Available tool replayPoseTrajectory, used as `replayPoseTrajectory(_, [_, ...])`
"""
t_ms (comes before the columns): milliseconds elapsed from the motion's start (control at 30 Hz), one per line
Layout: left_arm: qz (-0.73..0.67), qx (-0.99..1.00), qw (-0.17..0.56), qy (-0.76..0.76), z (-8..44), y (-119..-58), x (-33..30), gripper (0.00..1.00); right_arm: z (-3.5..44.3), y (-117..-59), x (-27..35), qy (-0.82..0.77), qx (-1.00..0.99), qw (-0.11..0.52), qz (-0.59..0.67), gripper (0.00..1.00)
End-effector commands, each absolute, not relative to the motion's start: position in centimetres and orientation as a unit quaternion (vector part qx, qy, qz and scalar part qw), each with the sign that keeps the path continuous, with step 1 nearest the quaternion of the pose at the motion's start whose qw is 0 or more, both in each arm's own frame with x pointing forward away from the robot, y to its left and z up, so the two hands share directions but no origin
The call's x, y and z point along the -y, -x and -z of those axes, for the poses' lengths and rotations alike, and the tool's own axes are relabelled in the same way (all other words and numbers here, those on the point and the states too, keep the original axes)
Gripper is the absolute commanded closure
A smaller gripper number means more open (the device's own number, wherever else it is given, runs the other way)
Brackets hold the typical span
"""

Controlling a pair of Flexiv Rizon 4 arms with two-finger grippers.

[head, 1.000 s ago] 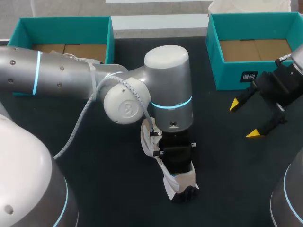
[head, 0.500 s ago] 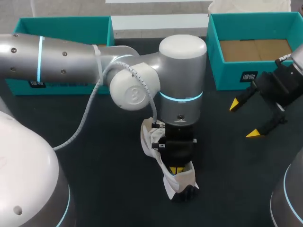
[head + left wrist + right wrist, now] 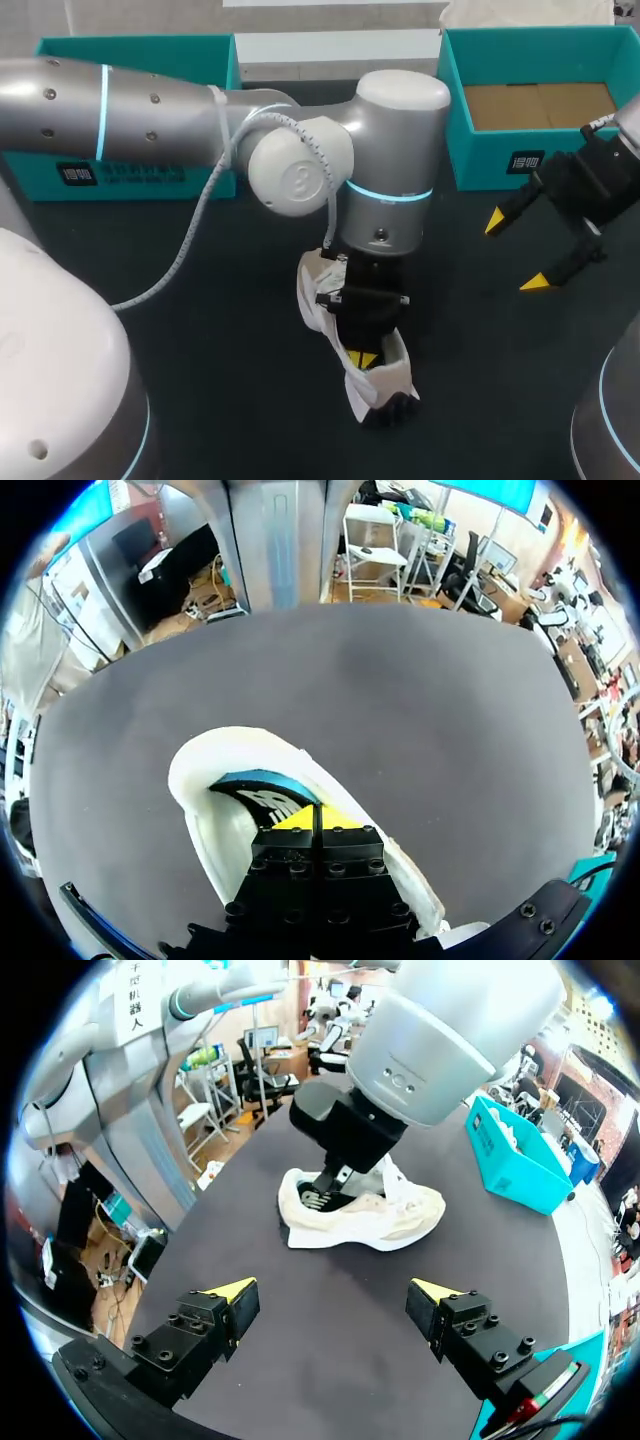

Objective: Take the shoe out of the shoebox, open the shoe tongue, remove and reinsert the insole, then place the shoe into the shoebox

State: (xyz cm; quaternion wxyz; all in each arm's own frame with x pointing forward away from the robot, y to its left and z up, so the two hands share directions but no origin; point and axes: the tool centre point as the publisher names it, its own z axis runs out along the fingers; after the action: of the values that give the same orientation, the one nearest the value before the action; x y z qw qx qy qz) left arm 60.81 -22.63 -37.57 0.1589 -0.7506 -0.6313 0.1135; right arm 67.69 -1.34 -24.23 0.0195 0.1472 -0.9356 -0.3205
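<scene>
A white shoe (image 3: 380, 381) lies on the dark table mat near the front middle, outside both boxes. My left arm reaches in over it, and my left gripper (image 3: 362, 359) stands shut with its yellow tips down in the shoe's opening. In the left wrist view the left gripper (image 3: 318, 818) rests closed over the insole (image 3: 250, 792), which has a blue and black heel print, inside the shoe (image 3: 200, 780). Whether it pinches anything I cannot see. My right gripper (image 3: 515, 252) hangs open at the right, apart from the shoe (image 3: 400, 1220), and the right gripper (image 3: 333, 1290) holds nothing.
A teal shoebox (image 3: 500, 150) with a cardboard floor stands at the back right, just behind my right gripper. A second teal box (image 3: 130, 46) stands at the back left, partly behind my left arm. Dark mat (image 3: 230, 380) lies bare left of the shoe.
My left arm has risen and swung toward the back right, so its yellow tips now show in the shoe's opening. The shoe and the right arm have stayed put.
</scene>
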Motion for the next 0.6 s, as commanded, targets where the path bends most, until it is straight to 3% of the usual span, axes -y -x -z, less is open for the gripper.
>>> replayPoseTrajectory(33, [-0.12,0.632,0.155,0.75,39.4,-60.1,22.6,1.0,24.2,-67.6,1.3,-0.147,0.936,0.019,0.319,0.0])
replayPoseTrajectory(600, [-0.127,0.631,0.137,0.753,40.9,-59.3,24.4,1.0,24.2,-67.6,1.3,-0.147,0.936,0.019,0.319,0.0])
